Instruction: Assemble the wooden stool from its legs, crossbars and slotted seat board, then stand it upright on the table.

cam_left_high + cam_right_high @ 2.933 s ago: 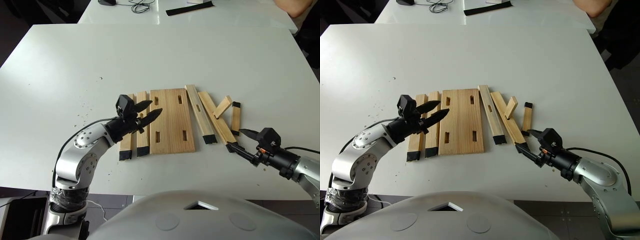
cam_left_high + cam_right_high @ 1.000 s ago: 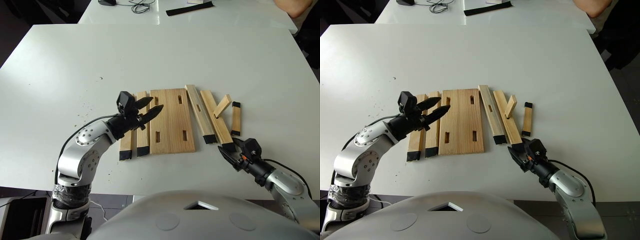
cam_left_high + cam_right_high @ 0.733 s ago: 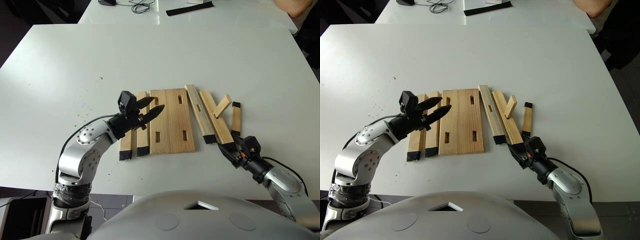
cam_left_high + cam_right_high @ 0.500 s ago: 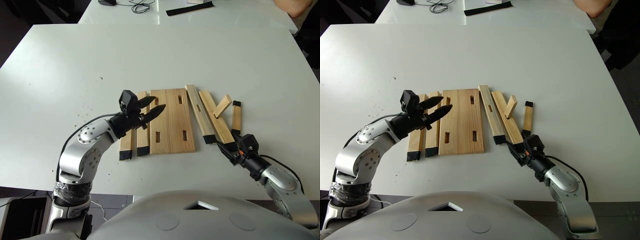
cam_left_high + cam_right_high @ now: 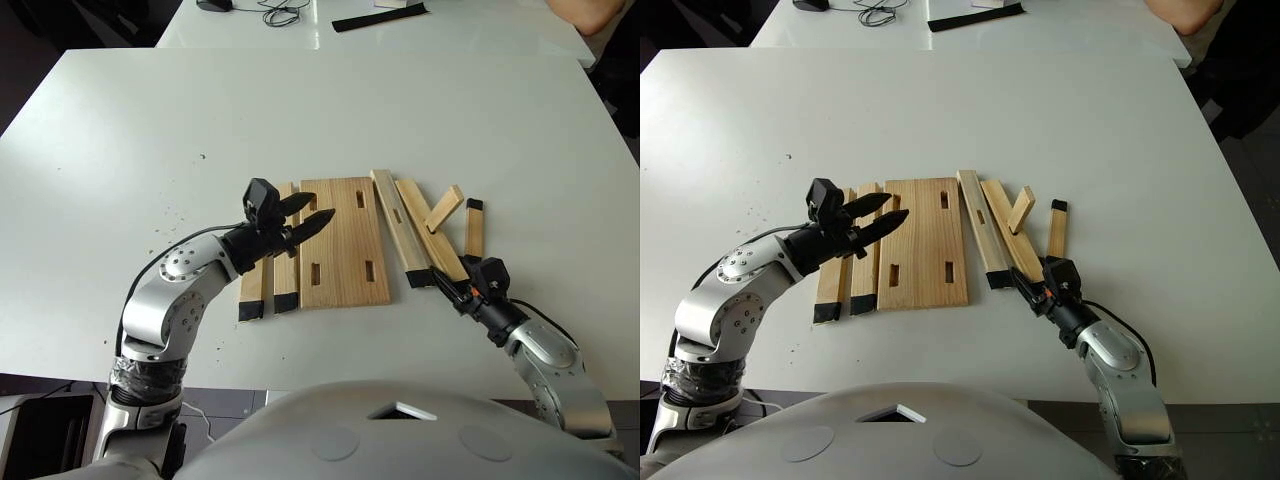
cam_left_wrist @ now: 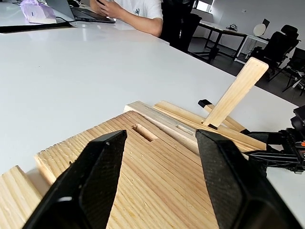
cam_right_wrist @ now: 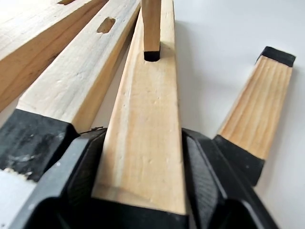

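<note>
Table: white, bears all the parts.
Seat board: lies flat mid-table, pale grained wood, slotted. The left gripper hovers over its left edge, fingers apart.
Slotted leg: lies second to the right of the board, beyond another leg, its black-capped near end clamped between the right gripper fingers. Handling, as judged: lift level and slowly, lest the plugged piece work loose.
Crossbar: short and pale, standing tilted in that leg's slot.
</note>
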